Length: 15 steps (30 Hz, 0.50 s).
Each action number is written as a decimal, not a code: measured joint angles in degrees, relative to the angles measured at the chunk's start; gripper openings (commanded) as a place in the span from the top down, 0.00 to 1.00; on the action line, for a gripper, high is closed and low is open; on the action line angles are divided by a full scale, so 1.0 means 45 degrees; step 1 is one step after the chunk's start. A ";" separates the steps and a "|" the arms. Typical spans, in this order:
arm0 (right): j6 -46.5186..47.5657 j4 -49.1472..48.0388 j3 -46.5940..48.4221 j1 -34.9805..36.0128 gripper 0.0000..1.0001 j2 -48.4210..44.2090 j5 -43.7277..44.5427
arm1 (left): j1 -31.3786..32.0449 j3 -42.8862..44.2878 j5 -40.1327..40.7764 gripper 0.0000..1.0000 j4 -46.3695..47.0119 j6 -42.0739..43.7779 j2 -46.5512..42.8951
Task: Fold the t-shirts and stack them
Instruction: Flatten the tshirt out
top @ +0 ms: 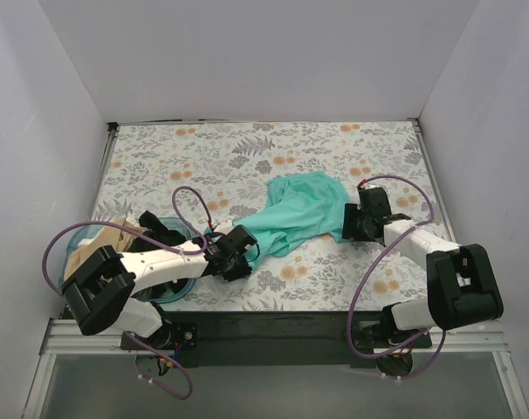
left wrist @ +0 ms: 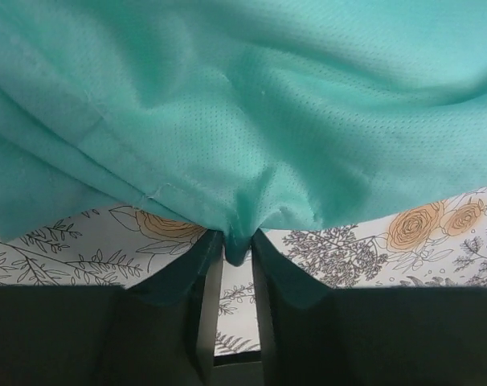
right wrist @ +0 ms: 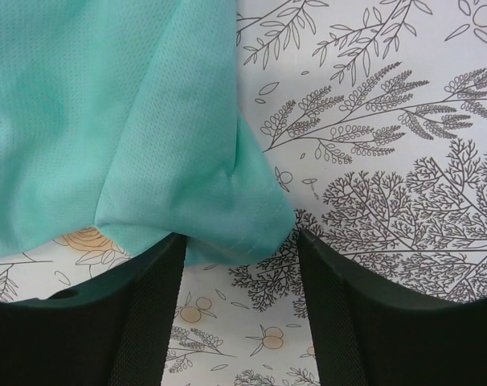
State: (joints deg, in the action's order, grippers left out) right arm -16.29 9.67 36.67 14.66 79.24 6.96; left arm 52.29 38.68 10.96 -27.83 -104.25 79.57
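The teal-green t-shirt [top: 299, 209] lies crumpled and stretched across the middle of the floral table. My left gripper [top: 240, 250] is shut on its near-left edge; in the left wrist view the cloth [left wrist: 243, 121] fills the top and a fold is pinched between the fingers [left wrist: 237, 245]. My right gripper [top: 352, 223] is open at the shirt's right edge; in the right wrist view a shirt corner [right wrist: 187, 209] lies just ahead of the open jaws [right wrist: 239, 265], not held. The tan-beige t-shirt [top: 107, 240] sits bunched in the basket at the left.
The translucent blue basket [top: 164, 292] stands at the near left under my left arm. The floral table cover [top: 247, 157] runs to white walls at the back and both sides. Purple cables loop from both arms.
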 measured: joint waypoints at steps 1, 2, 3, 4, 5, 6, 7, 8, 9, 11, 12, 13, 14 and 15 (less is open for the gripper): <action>-0.0010 -0.0049 0.0000 0.0000 0.41 0.0024 -0.0005 | 0.0015 0.0063 0.0024 1.00 0.0024 0.0015 0.0136; 0.0000 -0.0073 0.0000 0.0000 0.46 0.0034 -0.0005 | 0.0039 0.0155 0.0024 1.00 0.0053 0.0034 0.0267; -0.0005 -0.0121 0.0000 0.0000 0.50 0.0063 -0.0019 | 0.0068 0.0214 0.0063 1.00 0.0146 0.0117 0.0418; 0.0024 -0.0160 -0.0005 0.0000 0.58 0.0092 -0.0019 | 0.0092 0.0340 0.0078 1.00 0.0189 0.0097 0.0568; 0.0024 -0.0185 -0.0005 0.0000 0.61 0.0107 -0.0044 | 0.0126 0.0403 0.0102 1.00 0.0291 0.0073 0.0670; 0.0015 -0.0194 -0.0005 0.0000 0.65 0.0121 -0.0068 | 0.0155 0.0466 0.0136 1.00 0.0316 0.0083 0.0733; 0.0015 -0.0194 -0.0005 0.0000 0.68 0.0131 -0.0073 | 0.0175 0.0491 0.0170 1.00 0.0311 0.0083 0.0743; 0.0019 -0.0189 -0.0005 0.0000 0.74 0.0131 -0.0097 | 0.0185 0.0491 0.0223 1.00 0.0301 0.0073 0.0724; 0.0024 -0.0194 -0.0005 0.0000 0.78 0.0126 -0.0102 | 0.0185 0.0486 0.0335 1.00 0.0262 0.0073 0.0690; 0.0024 -0.0180 -0.0005 0.0000 0.91 0.0044 -0.0049 | 0.0214 0.0452 0.0641 1.00 0.0068 0.0102 0.0500; 0.0024 -0.0175 -0.0005 0.0000 0.97 -0.0049 0.0000 | 0.0219 0.0427 0.0772 1.00 -0.0087 0.0107 0.0330; 0.0039 -0.0165 -0.0019 0.0000 0.99 -0.0194 0.0053 | 0.0219 0.0398 0.0971 1.00 -0.0277 0.0107 0.0024; 0.0049 -0.0146 -0.0029 0.0000 0.99 -0.0413 0.0092 | 0.0219 0.0389 0.1195 1.00 -0.0491 0.0112 -0.0413; 0.0049 -0.0136 -0.0049 0.0000 0.99 -0.0699 0.0117 | 0.0219 0.0384 0.1447 1.00 -0.0675 0.0117 -0.0928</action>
State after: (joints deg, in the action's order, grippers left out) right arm -16.08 9.06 36.45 14.66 76.09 7.49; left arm 53.28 40.40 17.47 -30.87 -103.72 75.40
